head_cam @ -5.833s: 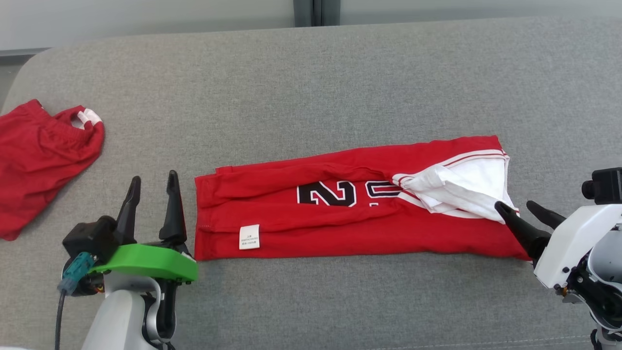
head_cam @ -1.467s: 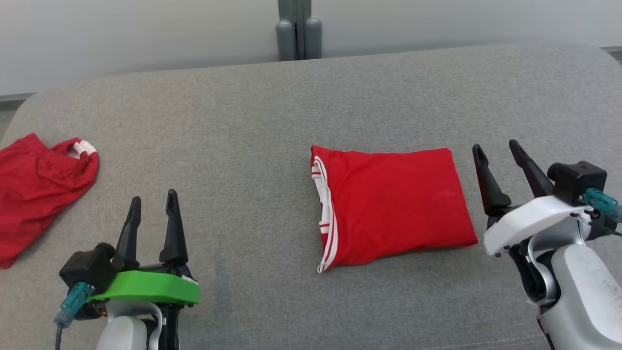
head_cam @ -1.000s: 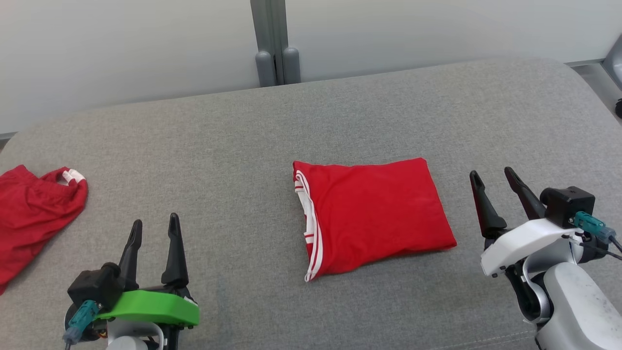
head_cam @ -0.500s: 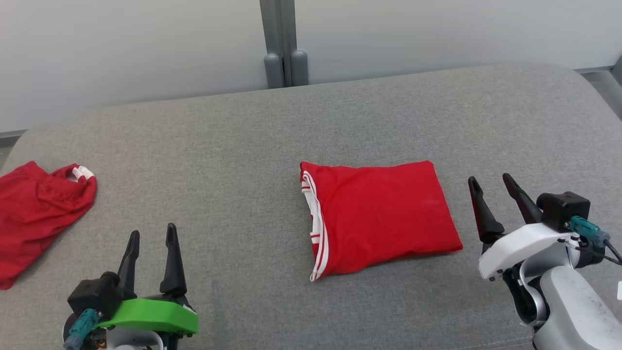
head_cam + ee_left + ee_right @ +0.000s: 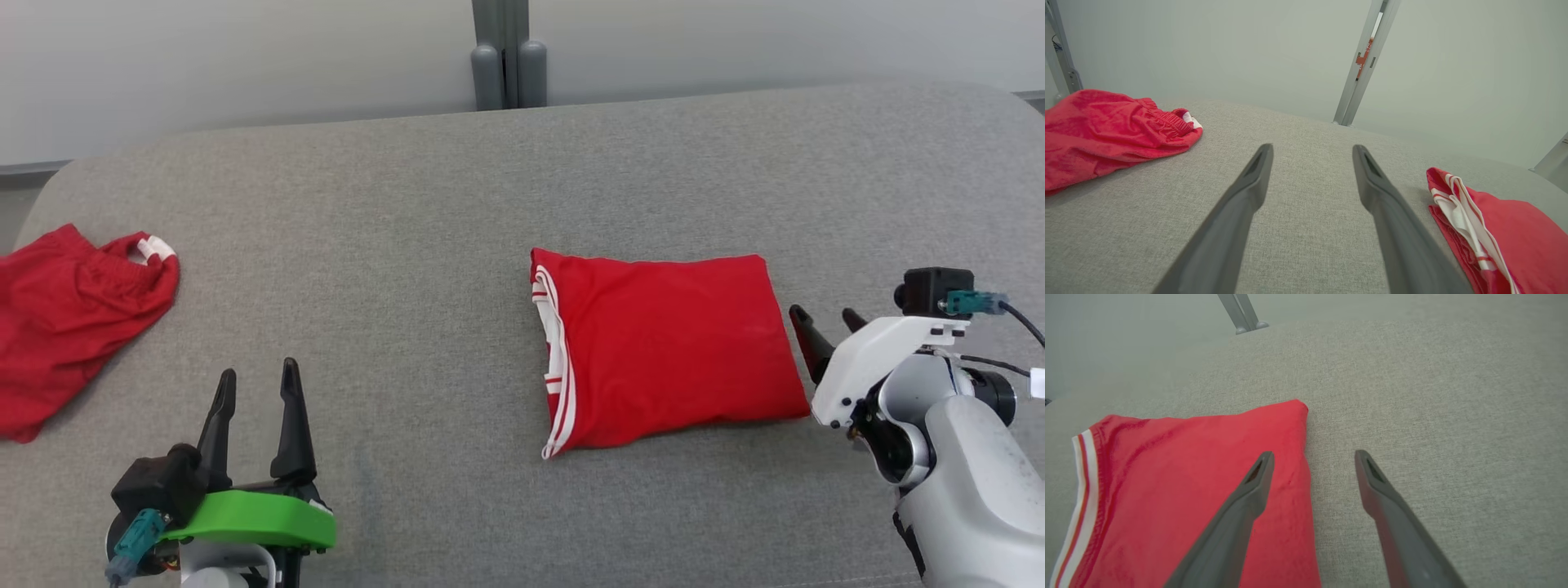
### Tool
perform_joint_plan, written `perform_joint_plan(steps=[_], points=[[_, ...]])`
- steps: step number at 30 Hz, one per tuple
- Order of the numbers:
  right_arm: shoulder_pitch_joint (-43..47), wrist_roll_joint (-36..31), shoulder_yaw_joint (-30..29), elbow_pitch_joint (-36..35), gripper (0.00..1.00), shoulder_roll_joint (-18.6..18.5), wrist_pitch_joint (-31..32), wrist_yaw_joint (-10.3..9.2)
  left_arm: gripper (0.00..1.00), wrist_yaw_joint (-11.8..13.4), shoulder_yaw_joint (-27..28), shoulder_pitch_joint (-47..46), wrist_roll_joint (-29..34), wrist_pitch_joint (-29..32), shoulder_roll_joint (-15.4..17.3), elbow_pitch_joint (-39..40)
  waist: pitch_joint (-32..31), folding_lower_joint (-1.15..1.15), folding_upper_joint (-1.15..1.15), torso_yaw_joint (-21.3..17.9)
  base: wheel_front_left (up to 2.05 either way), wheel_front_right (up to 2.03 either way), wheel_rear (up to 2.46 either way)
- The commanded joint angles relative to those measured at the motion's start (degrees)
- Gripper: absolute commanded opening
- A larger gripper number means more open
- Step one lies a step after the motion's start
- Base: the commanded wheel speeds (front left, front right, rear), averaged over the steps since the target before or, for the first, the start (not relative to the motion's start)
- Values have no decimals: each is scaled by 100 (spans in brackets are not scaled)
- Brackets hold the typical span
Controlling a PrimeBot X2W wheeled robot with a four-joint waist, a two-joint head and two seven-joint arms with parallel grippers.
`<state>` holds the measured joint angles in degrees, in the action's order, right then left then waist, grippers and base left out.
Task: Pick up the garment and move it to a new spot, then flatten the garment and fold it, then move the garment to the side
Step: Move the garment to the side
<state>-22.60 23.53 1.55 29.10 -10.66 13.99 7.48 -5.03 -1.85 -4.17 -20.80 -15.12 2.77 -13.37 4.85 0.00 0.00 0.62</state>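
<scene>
The folded garment (image 5: 669,351) is lying right of centre on the surface (image 5: 392,245). The right end effector (image 5: 821,310), spread apart, is straddling its right edge, probably to grip and shift it; the left end effector (image 5: 258,367) is idling, also spread.

We look down on a wide surface (image 5: 392,245) covered in grey woven fabric, its far corners rounded. Behind it we see a pale, plain wall (image 5: 245,57) of smooth panels. Where two panels meet, a grey metal upright (image 5: 500,33) rises, with two rounded grey feet (image 5: 508,75) at its base, just behind the far edge of the fabric. A darker strip (image 5: 33,167) runs along the foot of the wall at the far left. In the left wrist view we find an orange-red tag (image 5: 1361,61) on the upright and another metal post (image 5: 1061,61) at the far left. The light is soft and even, and we find only faint shadows on the fabric
</scene>
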Motion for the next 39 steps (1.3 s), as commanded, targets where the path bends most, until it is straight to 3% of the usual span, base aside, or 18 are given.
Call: perform_joint_plan(steps=[1,15,16,17,28,33,39], points=[[-102,25,-18,61,100,34,150,3,100,4,-4,-112,-15,-1,23,10,182,0,0,208,0,0,0],[-455,-539,-81,1090,100,84,1499,2,100,-36,-58,-363,-93,-1,23,63,625,0,0,662,0,0,0],[-454,-593,-27,1131,44,75,1612,2,100,-30,-70,-371,-104,-1,23,72,639,0,0,669,0,0,0],[-480,-650,40,1104,0,43,1662,2,100,-16,-81,-376,-111,-1,23,87,652,0,0,671,0,0,0],[-978,-869,981,346,0,-686,2065,-6,100,-39,-33,-463,-59,0,23,241,861,0,0,299,0,0,0],[-1522,-768,1542,27,0,-1028,1965,-3,100,-99,105,-605,111,0,22,500,1234,0,0,-179,0,0,0],[-2098,-713,1655,106,0,-1386,1571,-3,100,-200,168,-879,524,0,26,708,1671,0,0,-829,0,0,0]])
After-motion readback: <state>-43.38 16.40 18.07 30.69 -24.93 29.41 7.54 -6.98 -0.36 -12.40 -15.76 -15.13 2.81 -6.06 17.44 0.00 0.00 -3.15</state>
